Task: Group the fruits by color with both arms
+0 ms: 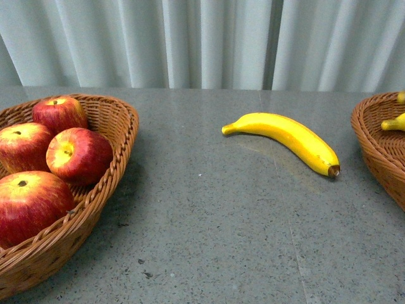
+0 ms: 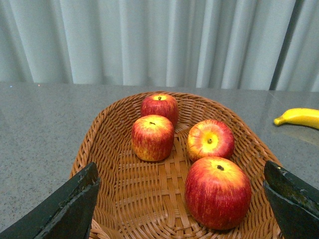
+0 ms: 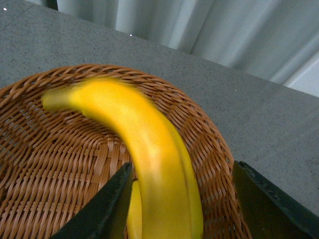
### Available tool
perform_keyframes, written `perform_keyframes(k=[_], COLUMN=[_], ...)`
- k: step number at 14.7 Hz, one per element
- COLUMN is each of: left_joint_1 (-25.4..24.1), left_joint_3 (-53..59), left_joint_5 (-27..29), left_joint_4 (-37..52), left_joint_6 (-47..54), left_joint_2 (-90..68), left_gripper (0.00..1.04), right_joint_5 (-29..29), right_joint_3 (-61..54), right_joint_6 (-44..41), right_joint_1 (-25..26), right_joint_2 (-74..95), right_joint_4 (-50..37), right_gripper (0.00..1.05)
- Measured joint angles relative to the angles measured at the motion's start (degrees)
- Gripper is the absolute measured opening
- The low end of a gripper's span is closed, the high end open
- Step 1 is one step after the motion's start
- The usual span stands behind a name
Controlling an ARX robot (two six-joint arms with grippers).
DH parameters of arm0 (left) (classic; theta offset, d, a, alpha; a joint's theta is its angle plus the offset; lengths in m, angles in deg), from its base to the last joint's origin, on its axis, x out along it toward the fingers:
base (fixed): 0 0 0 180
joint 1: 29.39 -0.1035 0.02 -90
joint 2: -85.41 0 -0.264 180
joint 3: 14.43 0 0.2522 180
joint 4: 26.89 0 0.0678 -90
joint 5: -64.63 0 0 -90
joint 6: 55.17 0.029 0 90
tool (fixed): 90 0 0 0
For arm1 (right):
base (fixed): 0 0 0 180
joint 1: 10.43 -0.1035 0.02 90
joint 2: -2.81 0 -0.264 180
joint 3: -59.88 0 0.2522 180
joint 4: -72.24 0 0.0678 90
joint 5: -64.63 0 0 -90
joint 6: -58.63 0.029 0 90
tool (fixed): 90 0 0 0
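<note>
Several red apples (image 1: 79, 155) lie in a wicker basket (image 1: 120, 136) at the left; they also show in the left wrist view (image 2: 218, 191) inside that basket (image 2: 112, 149). My left gripper (image 2: 182, 209) is open above the basket's near end, empty. One banana (image 1: 288, 136) lies on the table mid-right; its tip shows in the left wrist view (image 2: 299, 117). A second basket (image 1: 373, 145) at the right edge holds banana ends (image 1: 393, 123). My right gripper (image 3: 179, 209) is open, its fingers either side of a banana (image 3: 149, 154) it is just letting go above the others in that basket (image 3: 60, 164). Neither arm shows in the front view.
The grey speckled table (image 1: 215, 240) runs between the two baskets. Pale curtains (image 1: 209, 38) hang behind the table's far edge. A second banana (image 3: 133, 214) peeks from under the top one in the right basket.
</note>
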Motion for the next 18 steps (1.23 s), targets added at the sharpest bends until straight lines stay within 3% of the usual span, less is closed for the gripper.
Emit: perform_keyframes(k=[3, 5, 6, 7, 11, 14, 18], left_joint_1=[0.0, 0.0, 0.0, 0.0, 0.0, 0.0, 0.0], left_joint_3=[0.0, 0.0, 0.0, 0.0, 0.0, 0.0, 0.0], left_joint_5=[0.0, 0.0, 0.0, 0.0, 0.0, 0.0, 0.0], left_joint_4=[0.0, 0.0, 0.0, 0.0, 0.0, 0.0, 0.0], left_joint_6=[0.0, 0.0, 0.0, 0.0, 0.0, 0.0, 0.0], left_joint_2=[0.0, 0.0, 0.0, 0.0, 0.0, 0.0, 0.0], left_gripper=[0.98, 0.98, 0.98, 0.98, 0.98, 0.98, 0.98], right_joint_5=[0.3, 0.6, 1.2, 1.8, 2.2, 1.9, 1.7], right_joint_3=[0.0, 0.6, 1.6, 2.8, 11.1, 20.9, 30.2], right_joint_6=[0.1, 0.5, 1.8, 3.3, 9.3, 11.7, 10.1], right_joint_1=[-0.1, -0.9, -3.1, -5.4, -19.0, -30.2, -33.6], right_joint_2=[-0.8, -2.2, -3.2, -3.6, -0.8, 11.8, 23.0], right_joint_4=[0.1, 1.2, 1.4, 1.2, 2.4, 5.6, 12.2], right_gripper=[0.7, 0.83, 0.96, 1.0, 0.98, 0.98, 0.98])
